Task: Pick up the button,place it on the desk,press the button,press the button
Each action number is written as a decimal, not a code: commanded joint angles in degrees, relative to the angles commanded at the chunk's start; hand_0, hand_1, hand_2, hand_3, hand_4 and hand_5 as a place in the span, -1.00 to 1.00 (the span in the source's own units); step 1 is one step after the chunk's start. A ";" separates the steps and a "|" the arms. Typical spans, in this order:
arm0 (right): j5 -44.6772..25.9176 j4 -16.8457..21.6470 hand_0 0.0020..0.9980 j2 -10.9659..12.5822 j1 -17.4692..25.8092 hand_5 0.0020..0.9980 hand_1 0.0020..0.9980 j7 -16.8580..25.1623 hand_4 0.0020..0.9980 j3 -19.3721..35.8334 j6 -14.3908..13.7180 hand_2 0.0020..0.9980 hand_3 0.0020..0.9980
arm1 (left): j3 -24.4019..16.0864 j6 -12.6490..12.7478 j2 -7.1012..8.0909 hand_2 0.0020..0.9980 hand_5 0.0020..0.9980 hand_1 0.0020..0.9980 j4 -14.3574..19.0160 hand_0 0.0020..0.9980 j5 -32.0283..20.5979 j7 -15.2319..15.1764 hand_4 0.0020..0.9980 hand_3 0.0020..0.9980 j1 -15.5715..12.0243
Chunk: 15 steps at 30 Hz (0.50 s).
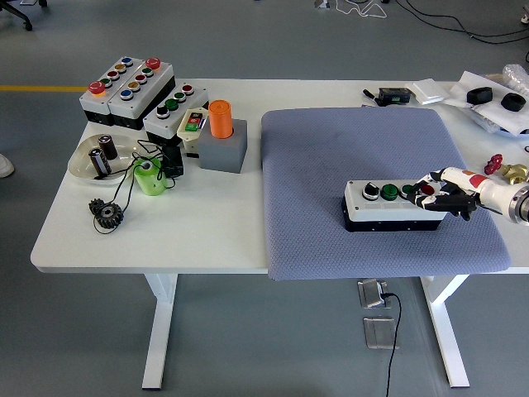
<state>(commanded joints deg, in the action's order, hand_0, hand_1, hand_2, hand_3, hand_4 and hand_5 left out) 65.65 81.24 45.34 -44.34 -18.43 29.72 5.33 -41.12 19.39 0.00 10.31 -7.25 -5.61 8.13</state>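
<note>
A white and black button box (388, 207) lies on the blue-grey mat (331, 157) at the table's right. It carries a black-and-white knob, two green buttons and a red button (427, 190) at its right end. My right hand (433, 197) comes in from the right edge and rests low over the box's right end. Its fingers (446, 201) are loosely bent beside the red button and hold nothing. I cannot tell whether a fingertip touches the button. My left arm is out of view.
At the back left stand several other button boxes (124, 87), an orange cylinder in a grey block (221, 136), a white bowl (83, 165), a green cup (149, 178) and a black gear (107, 215). Small black and white items (488, 98) lie at the far right.
</note>
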 joint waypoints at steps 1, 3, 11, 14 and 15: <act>0.06 0.00 -0.76 -0.03 -0.05 0.38 -1.00 0.00 0.35 0.02 -0.02 -0.83 0.54 | 0.11 -0.04 0.00 0.45 0.92 0.40 0.00 0.31 -0.03 -0.02 -0.37 0.00 0.01; 0.10 0.03 -0.76 -0.11 -0.09 0.37 -1.00 0.02 0.34 0.22 -0.06 -0.83 0.54 | 0.07 -0.06 0.00 0.45 0.92 0.40 0.00 0.31 -0.02 -0.08 -0.37 0.00 0.05; 0.09 -0.35 -0.76 -0.82 -0.83 0.37 -1.00 -0.17 0.34 -1.06 0.08 -0.83 0.54 | 0.14 -0.16 0.00 0.45 0.93 0.40 0.00 0.31 -0.32 -0.21 -0.37 0.00 0.29; 0.13 -0.84 -0.76 -1.18 -1.17 0.37 -1.00 -0.33 0.34 -2.25 0.17 -0.83 0.54 | 0.18 -0.14 0.00 0.45 0.93 0.40 0.00 0.31 -0.30 -0.19 -0.37 0.00 0.38; 0.12 -0.91 -0.76 -1.22 -1.23 0.37 -1.00 -0.35 0.34 -2.42 0.19 -0.83 0.54 | 0.24 -0.16 0.00 0.45 0.92 0.40 0.00 0.31 -0.36 -0.19 -0.38 0.00 0.39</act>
<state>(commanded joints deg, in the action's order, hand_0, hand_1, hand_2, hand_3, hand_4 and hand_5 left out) 65.76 80.33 44.12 -45.57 -18.78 27.30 5.52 -40.88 19.24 0.00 10.31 -7.61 -5.81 8.51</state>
